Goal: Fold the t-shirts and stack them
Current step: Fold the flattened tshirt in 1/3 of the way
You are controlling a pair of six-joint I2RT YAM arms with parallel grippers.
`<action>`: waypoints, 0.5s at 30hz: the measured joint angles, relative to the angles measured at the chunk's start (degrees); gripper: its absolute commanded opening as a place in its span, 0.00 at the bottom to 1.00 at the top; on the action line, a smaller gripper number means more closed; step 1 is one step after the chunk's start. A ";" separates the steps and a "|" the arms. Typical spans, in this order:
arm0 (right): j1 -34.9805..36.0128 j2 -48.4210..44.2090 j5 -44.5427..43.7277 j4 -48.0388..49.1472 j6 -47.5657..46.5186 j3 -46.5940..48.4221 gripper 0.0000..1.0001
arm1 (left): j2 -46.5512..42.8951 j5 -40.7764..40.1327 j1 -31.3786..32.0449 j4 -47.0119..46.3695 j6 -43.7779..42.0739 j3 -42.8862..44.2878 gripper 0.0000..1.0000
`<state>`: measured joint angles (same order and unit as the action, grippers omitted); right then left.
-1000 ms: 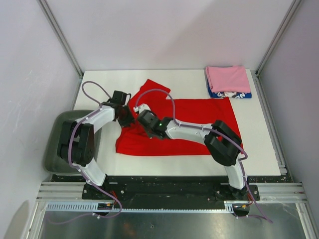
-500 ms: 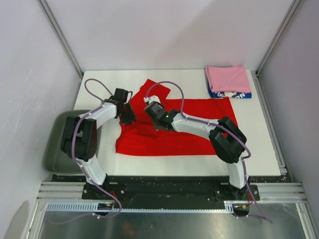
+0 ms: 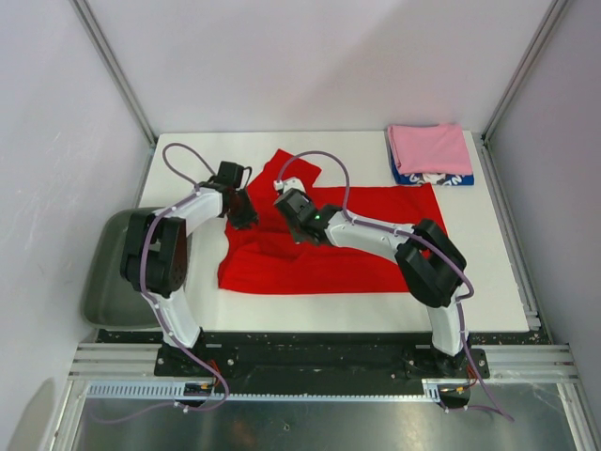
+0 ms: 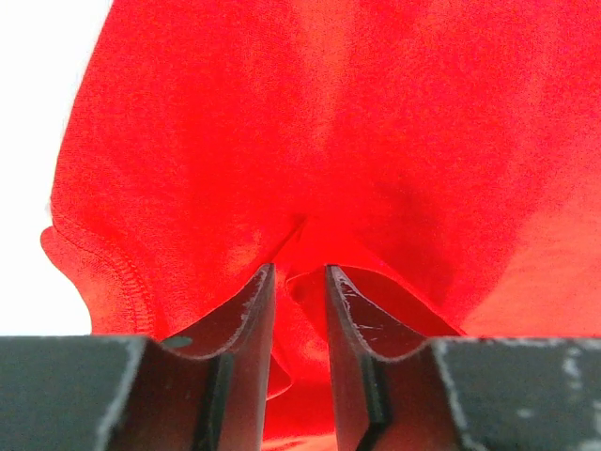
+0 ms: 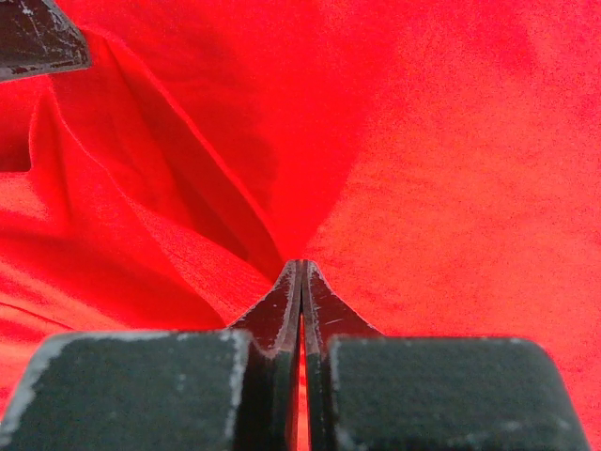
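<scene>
The red t-shirt (image 3: 376, 225) lies spread across the white table, its left part bunched and a sleeve pointing to the back. My left gripper (image 3: 246, 214) sits at the shirt's left edge; in the left wrist view (image 4: 300, 272) its jaws stand narrowly apart with a fold of red cloth (image 4: 310, 141) between them. My right gripper (image 3: 286, 202) is just to its right, jaws pressed together on a pinch of the red cloth (image 5: 441, 188) in the right wrist view (image 5: 301, 268). The folded pink t-shirt (image 3: 429, 147) lies on the folded blue t-shirt (image 3: 432, 177) at the back right.
A grey-green tray (image 3: 103, 282) hangs off the table's left edge beside the left arm. Metal frame posts stand at the back corners. The table's (image 3: 488, 272) right edge runs along a rail.
Both grippers have moved toward the back of the table, the right one also to the right, while the shirt's left part has stayed in place. The pink and blue stack has not moved.
</scene>
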<state>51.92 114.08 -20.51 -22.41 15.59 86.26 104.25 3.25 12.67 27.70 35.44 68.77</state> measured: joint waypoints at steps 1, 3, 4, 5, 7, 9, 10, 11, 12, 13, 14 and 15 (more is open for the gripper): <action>-0.07 0.00 0.02 -0.02 0.07 0.00 0.00 | 0.04 0.00 0.00 -0.02 -0.02 0.02 0.27; -0.15 0.00 0.04 -0.02 0.24 0.00 0.00 | 0.15 0.02 0.00 0.00 -0.09 0.04 0.20; -0.22 0.00 0.04 0.00 0.28 0.00 0.00 | 0.24 0.04 0.00 0.00 -0.15 0.04 0.15; -0.28 0.00 0.07 0.00 0.31 0.00 0.00 | 0.31 0.04 0.00 0.00 -0.42 0.04 0.10; -0.42 0.00 0.07 0.00 0.39 0.00 0.00 | 0.35 0.13 0.00 0.02 -0.61 0.09 0.03; -0.55 0.00 0.07 0.00 0.46 0.00 0.00 | 0.35 0.20 0.02 0.02 -0.87 0.35 0.01; -0.63 0.00 0.07 0.00 0.46 0.00 0.00 | 0.35 0.24 0.02 0.04 -0.98 0.59 0.00; -0.70 -0.02 0.04 0.00 0.48 0.00 0.00 | 0.35 0.26 0.02 0.07 -1.05 0.92 0.00; -0.81 -0.04 0.02 0.00 0.48 0.00 0.00 | 0.35 0.28 0.02 0.02 -1.05 1.22 0.00; -0.85 -0.09 0.00 0.00 0.50 0.00 0.00 | 0.33 0.37 0.02 0.02 -1.07 1.55 0.00; -0.96 -0.15 -0.02 0.00 0.50 0.00 0.00 | 0.31 0.44 0.07 0.00 -1.11 1.86 0.00; -1.05 -0.26 -0.02 0.00 0.50 0.00 0.00 | 0.20 0.44 0.09 -0.07 -1.18 1.99 0.00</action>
<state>50.87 113.82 -20.53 -22.41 16.10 86.26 104.44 3.68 12.75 27.64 34.26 70.76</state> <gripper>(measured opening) 0.009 0.004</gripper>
